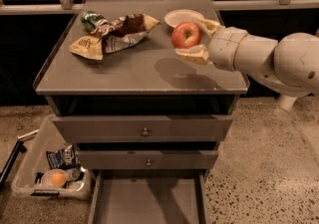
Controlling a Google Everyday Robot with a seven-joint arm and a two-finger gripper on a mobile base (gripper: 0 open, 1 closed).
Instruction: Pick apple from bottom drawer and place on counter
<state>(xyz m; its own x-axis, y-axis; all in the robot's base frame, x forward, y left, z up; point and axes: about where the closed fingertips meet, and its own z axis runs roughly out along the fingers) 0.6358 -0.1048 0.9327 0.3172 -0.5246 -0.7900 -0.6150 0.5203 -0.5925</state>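
The arm (271, 58) reaches in from the right, a thick pale forearm lying almost level over the right side of the counter (124, 71). Its wrist points left toward the middle of the top. At the end of it the gripper (191, 38) sits above the right rear part of the counter, turned so one finger is above and behind the load and the other below and in front.

The jaws are clenched on the apple (186, 34), spread just as wide as the fruit. The fingers (193, 55) press it from two sides, and the red skin shows plainly between them, facing left. The apple hangs in the grasp above the surface, and a dark shadow (174, 74) lies on the grey top below it. It hangs just in front of a small white bowl (179, 15) at the back edge.

On the left of the counter, well apart from the gripper, crumpled snack bags (112, 36) lie in a heap.

Below, the two knobbed drawers (145, 129) are closed. The bottom drawer (149, 200) is pulled out, showing its flat grey floor. On the floor to the left stands a clear bin (30, 161) holding packets and an orange-capped container (56, 177).
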